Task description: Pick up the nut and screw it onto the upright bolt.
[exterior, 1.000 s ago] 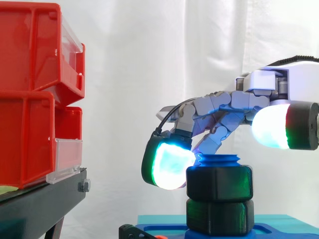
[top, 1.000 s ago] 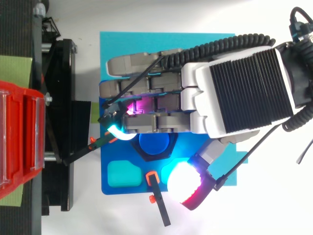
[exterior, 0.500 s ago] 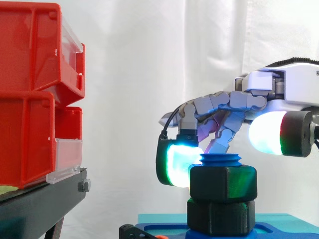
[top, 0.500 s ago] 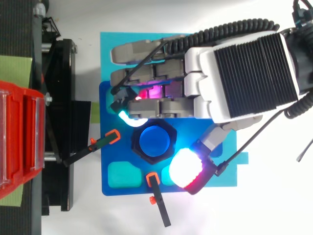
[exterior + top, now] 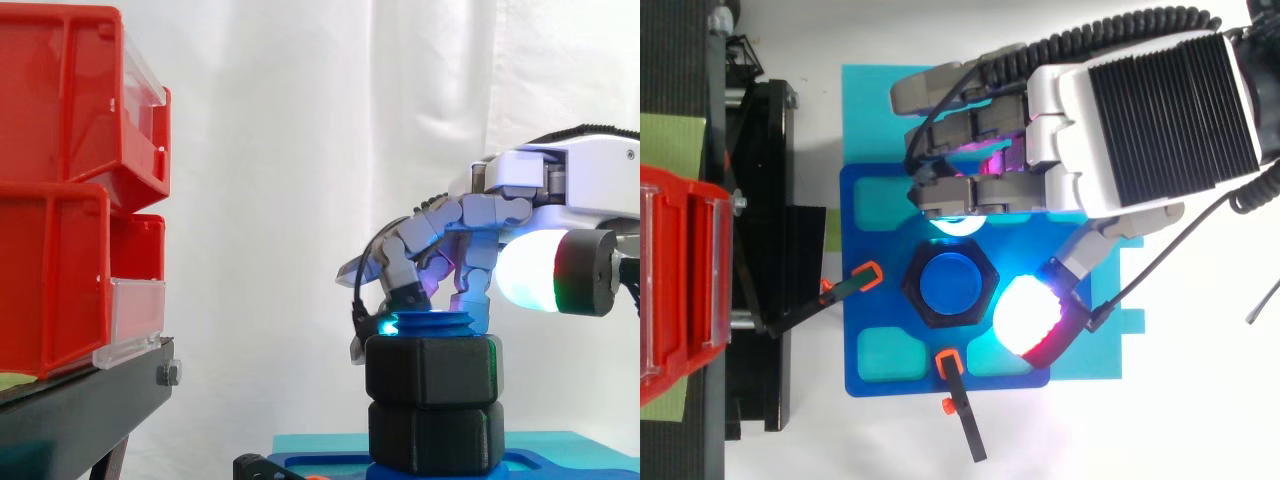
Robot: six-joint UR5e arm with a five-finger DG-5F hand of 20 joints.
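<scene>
Lower centre of my side view: the black nut (image 5: 432,370) sits on the blue bolt (image 5: 950,283). The hand (image 5: 1140,130) hovers just above it, fingers (image 5: 415,235) curled, tips beside the bolt's top, clasping nothing.

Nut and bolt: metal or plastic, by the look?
Nut: matte black, no metallic glint, softly rounded edges; likely moulded or printed plastic. Bolt: uniform bright blue with a dull sheen, coarse thread ridges at its top; probably plastic too.

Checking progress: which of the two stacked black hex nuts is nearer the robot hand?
The upper nut, just below the blue bolt tip and robot hand; the lower nut sits on the base.
</scene>
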